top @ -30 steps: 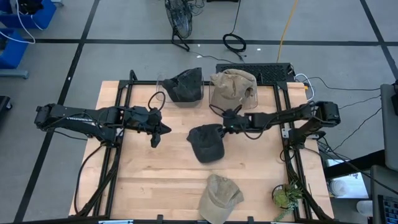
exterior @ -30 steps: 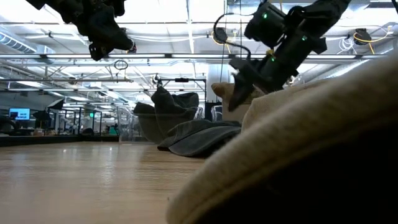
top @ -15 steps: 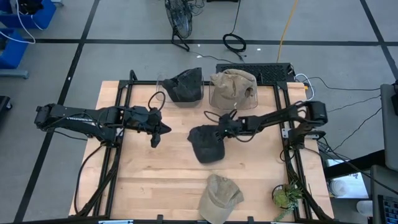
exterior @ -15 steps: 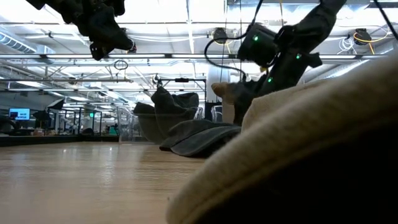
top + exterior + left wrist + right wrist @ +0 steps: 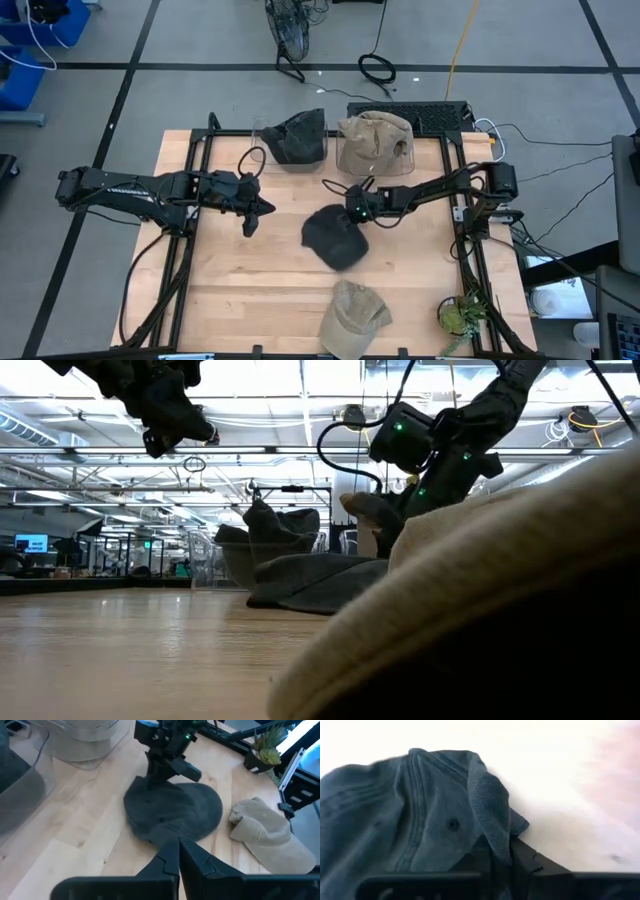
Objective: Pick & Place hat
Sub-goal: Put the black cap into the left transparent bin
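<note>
A dark grey hat (image 5: 333, 238) lies on the wooden table near its middle, also seen in the left wrist view (image 5: 175, 812) and the low view (image 5: 310, 582). My right gripper (image 5: 353, 212) reaches in from the table's right and is shut on the hat's far right edge. My left gripper (image 5: 250, 222) hangs shut above the table to the left of the hat, with nothing in it (image 5: 177, 851). My right gripper pinches a raised fold of cloth (image 5: 492, 827) at the hat's far right edge between its two fingers. The fingers (image 5: 522, 857) come slanting down from the table's right. The rest of the hat lies flat on the table.
Two clear containers stand at the far edge, one with a dark hat (image 5: 297, 138), one with a tan hat (image 5: 374, 140). A tan cap (image 5: 352, 318) lies at the near edge, filling the low view's right (image 5: 500, 610). A small plant (image 5: 460, 313) stands at the near right corner.
My right gripper has moved toward the table's left and down onto the dark hat's far right edge. The hat has slid a little toward the near edge and its far edge has bunched up.
</note>
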Tool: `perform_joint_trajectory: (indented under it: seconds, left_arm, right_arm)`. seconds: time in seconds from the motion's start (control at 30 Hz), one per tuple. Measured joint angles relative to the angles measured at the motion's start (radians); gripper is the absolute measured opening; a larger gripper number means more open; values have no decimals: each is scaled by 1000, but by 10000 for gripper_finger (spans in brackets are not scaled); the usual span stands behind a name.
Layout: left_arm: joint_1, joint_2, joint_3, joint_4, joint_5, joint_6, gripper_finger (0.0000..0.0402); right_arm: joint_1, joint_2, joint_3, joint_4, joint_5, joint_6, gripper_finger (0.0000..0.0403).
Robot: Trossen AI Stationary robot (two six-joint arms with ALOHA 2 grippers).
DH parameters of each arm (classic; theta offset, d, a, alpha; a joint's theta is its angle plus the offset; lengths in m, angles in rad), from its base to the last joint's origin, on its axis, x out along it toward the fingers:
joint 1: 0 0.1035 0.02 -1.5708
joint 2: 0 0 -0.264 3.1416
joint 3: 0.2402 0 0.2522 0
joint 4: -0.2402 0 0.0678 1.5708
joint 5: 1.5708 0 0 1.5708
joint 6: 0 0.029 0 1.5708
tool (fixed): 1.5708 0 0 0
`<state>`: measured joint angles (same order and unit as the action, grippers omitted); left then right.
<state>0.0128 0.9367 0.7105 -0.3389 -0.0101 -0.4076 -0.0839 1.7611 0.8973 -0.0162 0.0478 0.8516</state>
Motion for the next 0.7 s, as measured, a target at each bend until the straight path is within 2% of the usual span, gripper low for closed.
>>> perform_joint_trajectory:
  seconds: [0.13,0.2,0.4,0.57,0.7]
  left_arm:
    - [7,0,0,0,-13,-77,6]
    - [16,0,0,0,0,-76,19]
    - [52,0,0,-1,54,-54,106]
    - [72,-16,0,-26,57,9,176]
    - [80,-55,0,-52,73,4,202]
  right_arm:
    - [3,-6,-3,48,-47,39,25]
    - [7,-19,-3,52,-49,50,20]
    - [32,-73,-3,84,-42,76,11]
    - [65,-101,42,113,60,85,12]
    - [84,-102,133,110,174,29,12]
